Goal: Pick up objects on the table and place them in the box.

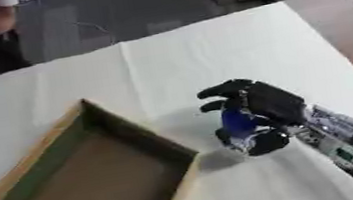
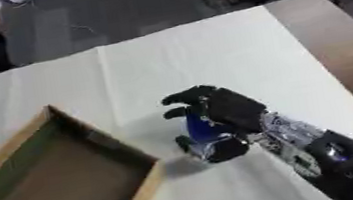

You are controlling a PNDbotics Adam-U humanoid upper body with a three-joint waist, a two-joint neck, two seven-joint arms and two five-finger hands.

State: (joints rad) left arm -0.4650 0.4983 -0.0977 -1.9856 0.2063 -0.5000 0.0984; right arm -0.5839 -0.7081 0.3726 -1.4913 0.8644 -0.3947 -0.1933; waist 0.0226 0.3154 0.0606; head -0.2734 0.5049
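Right hand (image 1: 257, 109) centre-right of frame, fingers open round blue object (image 1: 236, 122) on desk (image 1: 208, 51). Risk: object snags box (image 1: 147, 139) near wall, drops outside.

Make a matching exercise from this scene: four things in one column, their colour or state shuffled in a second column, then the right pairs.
Things:
1. right hand
2. blue object
3. box
4. cloth

States:
A. white, spread over the table
B. open-topped, nothing seen inside
C. open round a blue thing
D. between open black fingers, beside the box

Pairs: 1-C, 2-D, 3-B, 4-A
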